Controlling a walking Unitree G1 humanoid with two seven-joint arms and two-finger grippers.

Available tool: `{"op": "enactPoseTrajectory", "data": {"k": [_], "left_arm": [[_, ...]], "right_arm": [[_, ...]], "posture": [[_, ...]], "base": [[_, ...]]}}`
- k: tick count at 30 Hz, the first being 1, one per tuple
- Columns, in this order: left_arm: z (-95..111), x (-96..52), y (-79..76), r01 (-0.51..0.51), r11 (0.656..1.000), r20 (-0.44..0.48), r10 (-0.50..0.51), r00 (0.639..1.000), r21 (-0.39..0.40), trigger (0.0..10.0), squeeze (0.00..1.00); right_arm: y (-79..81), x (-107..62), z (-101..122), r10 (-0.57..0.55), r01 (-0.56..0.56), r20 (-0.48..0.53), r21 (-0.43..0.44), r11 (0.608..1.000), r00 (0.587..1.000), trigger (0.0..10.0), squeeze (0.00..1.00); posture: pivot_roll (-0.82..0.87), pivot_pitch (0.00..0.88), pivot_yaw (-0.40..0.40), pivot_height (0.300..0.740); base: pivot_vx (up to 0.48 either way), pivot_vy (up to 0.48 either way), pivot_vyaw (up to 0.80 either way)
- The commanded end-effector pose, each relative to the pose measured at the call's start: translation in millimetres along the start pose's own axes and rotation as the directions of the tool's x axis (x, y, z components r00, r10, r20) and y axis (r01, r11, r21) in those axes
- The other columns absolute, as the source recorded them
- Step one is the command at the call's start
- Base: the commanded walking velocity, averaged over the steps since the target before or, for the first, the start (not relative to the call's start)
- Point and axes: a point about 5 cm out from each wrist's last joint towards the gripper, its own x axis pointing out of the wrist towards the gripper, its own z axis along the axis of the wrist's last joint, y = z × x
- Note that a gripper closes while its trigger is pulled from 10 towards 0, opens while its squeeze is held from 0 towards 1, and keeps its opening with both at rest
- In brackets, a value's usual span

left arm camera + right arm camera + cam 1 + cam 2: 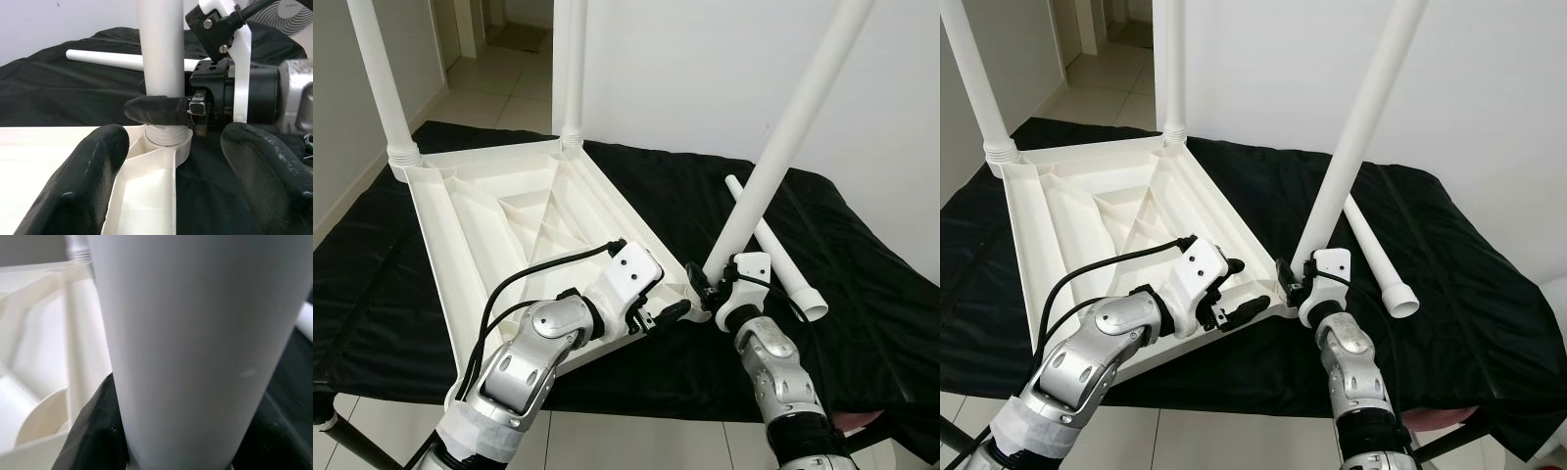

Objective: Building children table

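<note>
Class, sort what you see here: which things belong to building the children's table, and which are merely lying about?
Belonging to the job:
- upturned white tabletop
- two legs already fitted at its far corners
- third leg, gripped by the right gripper at the near corner socket
- spare leg lying on the cloth
- left gripper, open, at the tabletop's edge

Lying about:
- black cloth
- fan

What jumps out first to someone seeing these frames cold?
The upturned white tabletop on the black cloth, with two legs already standing at its far corners. At the near corner the right gripper is shut on a third leg, tilted in its socket, with the open left gripper close beside; a spare leg lies on the cloth to the right.
</note>
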Motion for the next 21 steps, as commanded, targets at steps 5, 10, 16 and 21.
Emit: {"op": "enactPoseTrajectory", "data": {"k": [5, 10, 16, 21], "left_arm": [[0.9, 0.9, -1.5, -0.019, 1.0, 0.004, 0.019, 1.0, 0.005, 10.0, 0.0], [0.4, 0.4, -2.0, -0.018, 1.0, 0.003, 0.018, 1.0, 0.006, 10.0, 0.0], [0.8, 1.0, -2.0, -0.015, 1.0, 0.005, 0.015, 1.0, 0.011, 10.0, 0.0], [0.2, 0.0, -3.0, -0.015, 1.0, 0.004, 0.015, 1.0, 0.013, 10.0, 0.0]], "right_arm": [[7.2, -10.9, -19.1, -0.235, 0.239, -0.081, 0.036, 0.97, 0.969, 10.0, 0.0], [12.3, -11.0, -9.4, -0.199, 0.2, -0.015, 0.054, 0.978, 0.98, 10.0, 0.0], [9.7, -14.7, -4.7, -0.153, 0.153, 0.006, 0.041, 0.987, 0.988, 10.0, 1.0], [9.2, -23.9, 2.9, -0.118, 0.117, 0.056, 0.009, 0.993, 0.991, 10.0, 1.0]], "posture": [[0.01, 0.0, -0.126, 0.74], [0.01, 0.0, -0.124, 0.74], [0.01, 0.0, -0.124, 0.74], [0.01, 0.0, -0.125, 0.74]], "base": [[0.0, 0.0, 0.0], [0.0, 0.0, 0.0], [0.0, 0.0, 0.0], [0.0, 0.0, 0.0]]}}
